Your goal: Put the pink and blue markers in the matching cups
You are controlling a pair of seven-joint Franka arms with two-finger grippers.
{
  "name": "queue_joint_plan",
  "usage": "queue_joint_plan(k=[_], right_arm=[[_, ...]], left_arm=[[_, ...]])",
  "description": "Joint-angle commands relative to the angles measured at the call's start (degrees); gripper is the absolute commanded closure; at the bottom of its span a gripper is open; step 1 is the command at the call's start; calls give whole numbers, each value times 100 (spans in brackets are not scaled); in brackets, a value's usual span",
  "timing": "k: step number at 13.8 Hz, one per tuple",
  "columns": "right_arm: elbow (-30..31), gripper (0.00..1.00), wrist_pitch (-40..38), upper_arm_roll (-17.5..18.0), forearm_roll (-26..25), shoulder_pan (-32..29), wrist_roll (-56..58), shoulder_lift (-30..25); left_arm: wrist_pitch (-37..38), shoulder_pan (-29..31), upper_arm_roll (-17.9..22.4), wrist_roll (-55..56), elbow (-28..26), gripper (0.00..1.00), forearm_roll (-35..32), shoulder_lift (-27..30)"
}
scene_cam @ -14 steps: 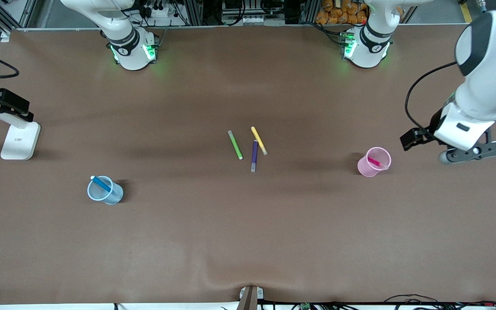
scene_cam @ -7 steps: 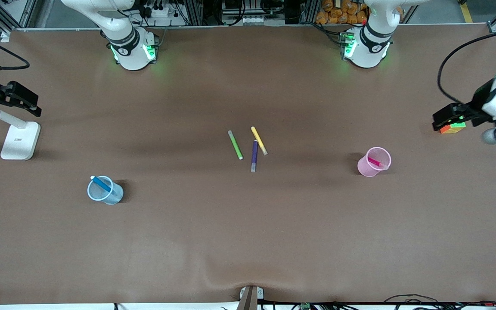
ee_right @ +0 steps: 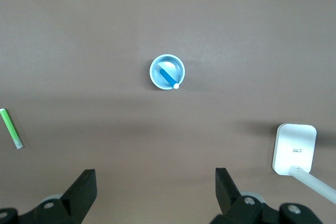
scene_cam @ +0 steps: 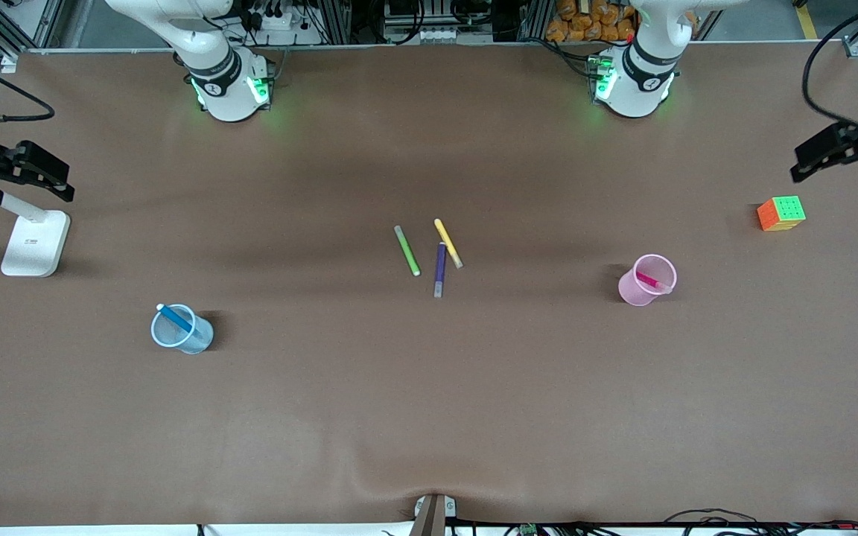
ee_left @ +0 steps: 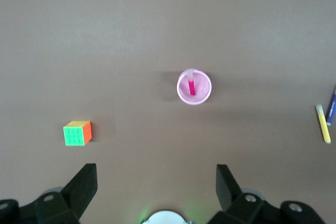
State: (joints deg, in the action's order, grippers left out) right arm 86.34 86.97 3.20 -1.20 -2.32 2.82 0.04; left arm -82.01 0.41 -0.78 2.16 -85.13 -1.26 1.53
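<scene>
1. Table edge at the right arm's end: the right gripper (ee_right: 152, 195) hangs high over the brown table surface (scene_cam: 429, 417), above a white stand with a flat rectangular base (scene_cam: 35, 243). Its jaws are spread wide with nothing between them, as the right wrist view shows.
2. Nearer the front camera than that stand, the pale blue translucent plastic cup (scene_cam: 182, 329) stands upright. The bright blue marker (scene_cam: 175, 318) leans inside it, its pale tip resting at the rim (plain from above in the right wrist view, (ee_right: 169, 77)).
3. Mid-table lie three loose pens, well apart from both cups: a green felt pen (scene_cam: 407, 251), a dark purple pen (scene_cam: 440, 269) and a yellow pen (scene_cam: 448, 243). The purple and yellow ones appear to touch near one end, though this is hard to judge.
4. Toward the left arm's end, the pale pink translucent plastic cup (scene_cam: 647, 280) stands upright with the magenta-pink marker (scene_cam: 651, 280) slanting inside it.
5. Farther along and farther from the front camera sits a small multicoloured puzzle cube (scene_cam: 780, 214), green face up, orange face on its side.
6. Over the table's edge at the left arm's end, the left gripper (ee_left: 156, 190) hangs high, its jaws wide apart and empty.
</scene>
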Motion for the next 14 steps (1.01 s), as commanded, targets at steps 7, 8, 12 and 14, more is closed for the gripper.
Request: queue_joint_plan(k=[7, 8, 12, 14], right_arm=[[172, 0, 66, 120, -56, -145, -44, -197], [172, 0, 66, 111, -56, -146, -44, -197], [181, 0, 57, 93, -56, -154, -1, -224], [190, 0, 48, 93, -30, -154, 0, -224]], left_arm=[[379, -358, 420, -172, -83, 0, 153, 207], [370, -358, 412, -172, -83, 0, 152, 216], [239, -349, 307, -172, -302, 0, 117, 426], [238, -349, 227, -111, -329, 0, 126, 444]])
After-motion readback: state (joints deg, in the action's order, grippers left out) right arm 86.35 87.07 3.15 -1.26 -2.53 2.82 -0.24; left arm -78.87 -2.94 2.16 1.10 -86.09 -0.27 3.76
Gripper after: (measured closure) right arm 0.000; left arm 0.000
